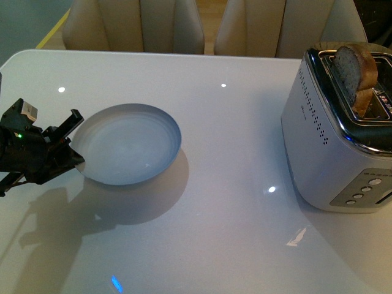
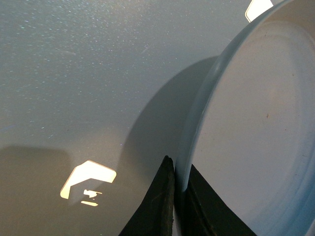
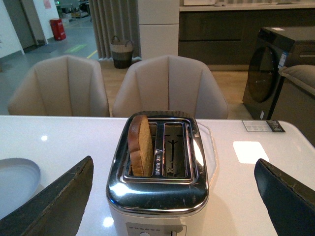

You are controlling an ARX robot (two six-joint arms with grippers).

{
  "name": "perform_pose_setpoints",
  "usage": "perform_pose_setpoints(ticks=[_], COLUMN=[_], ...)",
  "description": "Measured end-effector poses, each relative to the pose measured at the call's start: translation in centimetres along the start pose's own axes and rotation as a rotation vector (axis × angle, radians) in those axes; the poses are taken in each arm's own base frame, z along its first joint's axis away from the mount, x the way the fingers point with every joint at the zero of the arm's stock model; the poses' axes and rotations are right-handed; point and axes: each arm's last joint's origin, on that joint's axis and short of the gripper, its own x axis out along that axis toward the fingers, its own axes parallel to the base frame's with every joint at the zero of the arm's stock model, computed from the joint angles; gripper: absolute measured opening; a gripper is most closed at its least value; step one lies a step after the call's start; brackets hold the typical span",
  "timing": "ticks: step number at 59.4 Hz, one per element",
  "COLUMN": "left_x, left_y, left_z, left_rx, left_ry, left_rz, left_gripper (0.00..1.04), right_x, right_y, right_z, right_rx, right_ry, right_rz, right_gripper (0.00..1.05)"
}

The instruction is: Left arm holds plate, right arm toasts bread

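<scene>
The pale grey-blue plate (image 1: 128,144) is lifted off the white table at the left, tilted, with a shadow under it. My left gripper (image 1: 67,144) is shut on its near-left rim; in the left wrist view both dark fingers (image 2: 160,206) pinch the plate's rim (image 2: 197,128). One bread (image 1: 355,70) slice stands raised in the slot of the white and chrome toaster (image 1: 334,147) at the right. In the right wrist view the bread (image 3: 140,145) fills the toaster's (image 3: 157,191) one slot, the other slot is bare. My right gripper (image 3: 174,206) is open, held level well back from the toaster and pointing at it.
Beige chairs (image 1: 141,24) line the table's far edge. The toaster has round buttons (image 1: 364,190) on its near end. A paper card (image 3: 263,126) lies at the table's far corner in the right wrist view. A dark appliance (image 3: 278,64) stands beyond it.
</scene>
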Motion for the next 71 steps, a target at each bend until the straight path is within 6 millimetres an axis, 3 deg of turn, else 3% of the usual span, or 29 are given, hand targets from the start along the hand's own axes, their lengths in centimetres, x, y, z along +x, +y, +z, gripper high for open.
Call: perform_pose_setpoints(ticks=[22, 47, 56, 60, 65, 71], left_x=[2.4, 2.1, 1.9, 1.4, 0.1, -1.7], left_y=[0.3, 1.7, 1.8, 1.6, 1.0, 0.2], left_z=[-0.8, -1.5, -1.6, -1.4, -1.1, -0.9], left_rx=[0.013, -0.008, -0.009, -0.006, -0.006, 0.004], left_ry=[0.028, 0.039, 0.036, 0.021, -0.011, -0.063], left_rz=[-0.019, 0.008, 0.016, 0.019, 0.012, -0.007], left_gripper=[0.03, 0.03, 0.26, 0.42, 0.61, 0.77], right_x=[0.0, 0.0, 0.0, 0.0, 0.0, 0.0], right_y=[0.0, 0.0, 0.0, 0.0, 0.0, 0.0], right_z=[0.0, 0.0, 0.0, 0.0, 0.0, 0.0], right_rx=[0.000, 0.000, 0.000, 0.000, 0.000, 0.000], right_ry=[0.000, 0.000, 0.000, 0.000, 0.000, 0.000], right_rz=[0.000, 0.000, 0.000, 0.000, 0.000, 0.000], right_gripper=[0.96, 0.96, 0.96, 0.96, 0.96, 0.96])
